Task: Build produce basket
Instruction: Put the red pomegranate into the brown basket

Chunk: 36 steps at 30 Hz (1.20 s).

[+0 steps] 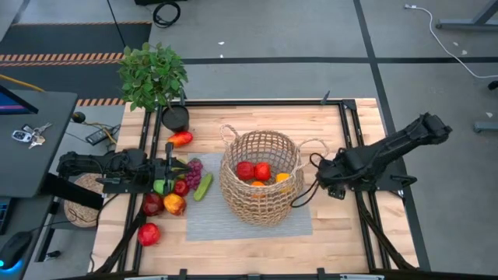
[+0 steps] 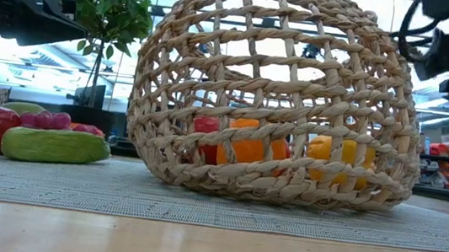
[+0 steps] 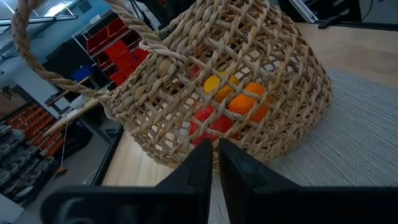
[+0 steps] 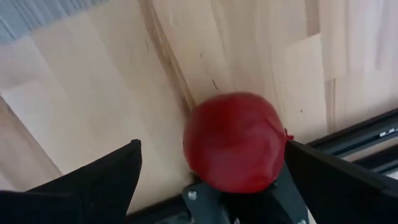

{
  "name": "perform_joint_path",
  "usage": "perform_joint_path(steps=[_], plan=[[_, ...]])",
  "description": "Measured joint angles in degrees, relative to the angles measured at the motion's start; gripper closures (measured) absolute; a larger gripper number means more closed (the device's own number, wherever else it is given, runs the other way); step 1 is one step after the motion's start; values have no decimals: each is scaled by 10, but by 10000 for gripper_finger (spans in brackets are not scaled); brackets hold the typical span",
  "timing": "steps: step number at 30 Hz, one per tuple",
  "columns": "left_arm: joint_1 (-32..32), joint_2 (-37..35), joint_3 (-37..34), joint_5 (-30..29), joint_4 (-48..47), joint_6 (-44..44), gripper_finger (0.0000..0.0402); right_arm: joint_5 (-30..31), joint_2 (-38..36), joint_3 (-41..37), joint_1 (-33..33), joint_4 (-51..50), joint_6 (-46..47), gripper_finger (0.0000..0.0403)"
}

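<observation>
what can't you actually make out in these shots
- Right tool: its red apple is hidden in the high view under the arm.
- Basket: fruit count unclear, the weave hides it in the low view.
- Left tool: hides some produce in the high view.

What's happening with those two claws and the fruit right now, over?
Left claw shut, empty, facing basket. Right claw open above red apple on the table. More produce waiting left of basket.
</observation>
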Motion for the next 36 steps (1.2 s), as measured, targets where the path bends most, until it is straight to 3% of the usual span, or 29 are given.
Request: perform_joint_path(steps=[10, 22, 30, 36], plan=[[0, 0, 0, 0, 0, 0, 373, 5, 92, 0, -41, -52, -79, 4], [0, 0, 0, 0, 0, 0, 366, 29, 205, 0, -71, -34, -149, 4], [0, 0, 0, 0, 0, 0, 366, 25, 249, 3, -63, -12, -142, 22], [0, 0, 0, 0, 0, 0, 372, 19, 238, 15, -61, -15, -92, 35]])
